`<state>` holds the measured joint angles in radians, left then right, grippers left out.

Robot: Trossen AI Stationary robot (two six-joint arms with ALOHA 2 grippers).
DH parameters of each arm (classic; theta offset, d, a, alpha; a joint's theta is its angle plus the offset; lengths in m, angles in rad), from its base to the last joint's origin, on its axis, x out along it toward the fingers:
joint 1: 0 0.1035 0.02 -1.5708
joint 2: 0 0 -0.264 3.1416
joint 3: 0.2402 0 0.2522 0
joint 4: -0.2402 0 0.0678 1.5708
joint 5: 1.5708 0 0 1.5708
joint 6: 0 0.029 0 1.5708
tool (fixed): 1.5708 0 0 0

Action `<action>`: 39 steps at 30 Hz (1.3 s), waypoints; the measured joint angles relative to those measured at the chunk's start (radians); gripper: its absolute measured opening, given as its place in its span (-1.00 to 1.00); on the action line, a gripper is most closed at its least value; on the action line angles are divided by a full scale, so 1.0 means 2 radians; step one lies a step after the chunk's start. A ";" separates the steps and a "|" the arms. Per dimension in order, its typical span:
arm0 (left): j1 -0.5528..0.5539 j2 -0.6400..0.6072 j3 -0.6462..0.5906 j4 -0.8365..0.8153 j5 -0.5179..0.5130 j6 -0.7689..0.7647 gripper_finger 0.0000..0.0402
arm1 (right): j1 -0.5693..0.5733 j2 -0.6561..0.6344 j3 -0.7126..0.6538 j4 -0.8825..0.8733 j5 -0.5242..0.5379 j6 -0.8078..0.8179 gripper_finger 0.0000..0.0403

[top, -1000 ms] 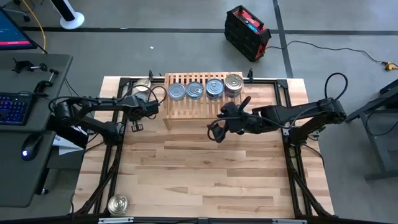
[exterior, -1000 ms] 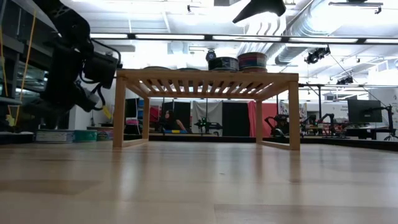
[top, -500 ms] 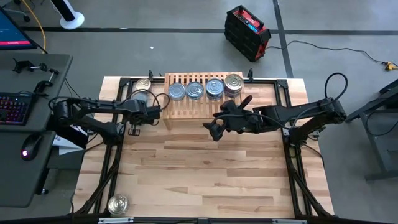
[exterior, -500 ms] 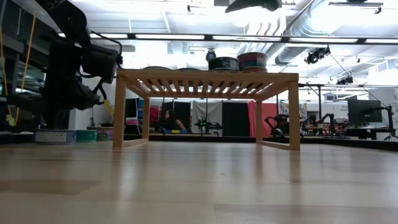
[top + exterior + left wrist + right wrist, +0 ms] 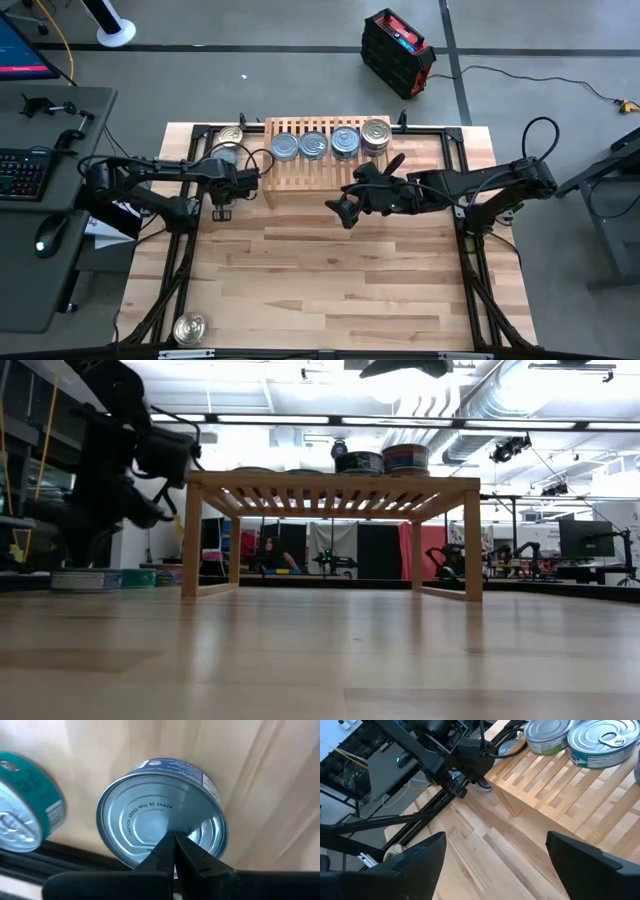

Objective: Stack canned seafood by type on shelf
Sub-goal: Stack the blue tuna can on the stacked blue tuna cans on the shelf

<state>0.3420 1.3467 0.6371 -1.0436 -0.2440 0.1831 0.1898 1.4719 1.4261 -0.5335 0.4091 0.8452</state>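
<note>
Field notes. The shelf stands at the table's far edge with four tins in a row on its slats.

Three more tins sit on the tabletop just left of it. One of them, a blue-labelled tin, lies directly under the left gripper, whose fingers are pressed together above the lid, holding nothing.

The right gripper hovers in front of the shelf with fingers spread wide, empty.

A stray tin sits at the near left corner.

The tins look rigid, smooth-walled and probably slippery. The best hold is likely across the side wall, not the lid.

The black frame rail lies close by, so room there is tight. The table centre is open.
</note>
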 joint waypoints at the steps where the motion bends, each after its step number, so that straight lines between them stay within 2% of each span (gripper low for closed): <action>1: 0.000 0.000 0.007 0.000 0.006 -0.010 -1.00 | 0.000 0.000 0.000 0.000 0.000 0.000 0.66; 7: 0.000 0.001 0.042 0.001 0.016 -0.048 -1.00 | 0.000 0.000 0.000 -0.002 -0.003 -0.008 0.66; 11: 0.000 0.001 0.046 -0.005 0.008 -0.052 -1.00 | 0.000 0.000 0.000 -0.002 -0.030 -0.032 0.66; 16: 0.005 0.001 0.067 -0.002 -0.039 -0.086 -1.00 | 0.000 0.000 0.000 -0.004 -0.039 -0.063 0.66; 20: 0.027 0.001 0.103 -0.007 -0.048 -0.114 -1.00 | 0.000 0.000 0.000 -0.004 -0.046 -0.079 0.66; 24: 0.051 0.000 0.138 -0.032 -0.065 -0.209 -1.00 | 0.000 0.000 0.000 -0.004 -0.056 -0.088 0.66; 27: 0.056 -0.010 0.147 -0.058 -0.050 -0.299 -1.00 | 0.000 0.000 0.000 -0.004 -0.065 -0.096 0.66; 31: 0.017 -0.065 0.118 -0.057 -0.033 -0.383 -1.00 | 0.000 0.000 0.000 -0.011 -0.066 -0.100 0.66; 36: -0.087 -0.163 0.054 -0.022 -0.018 -0.481 -1.00 | 0.000 0.000 0.000 -0.034 -0.066 -0.100 0.66; 39: -0.136 -0.181 0.031 -0.013 -0.018 -0.526 -1.00 | 0.000 0.000 0.000 -0.041 -0.066 -0.100 0.66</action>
<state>0.0703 0.9846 0.6992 -1.0689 -0.2792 -0.8696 0.1898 1.4723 1.4261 -0.6151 0.2781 0.6460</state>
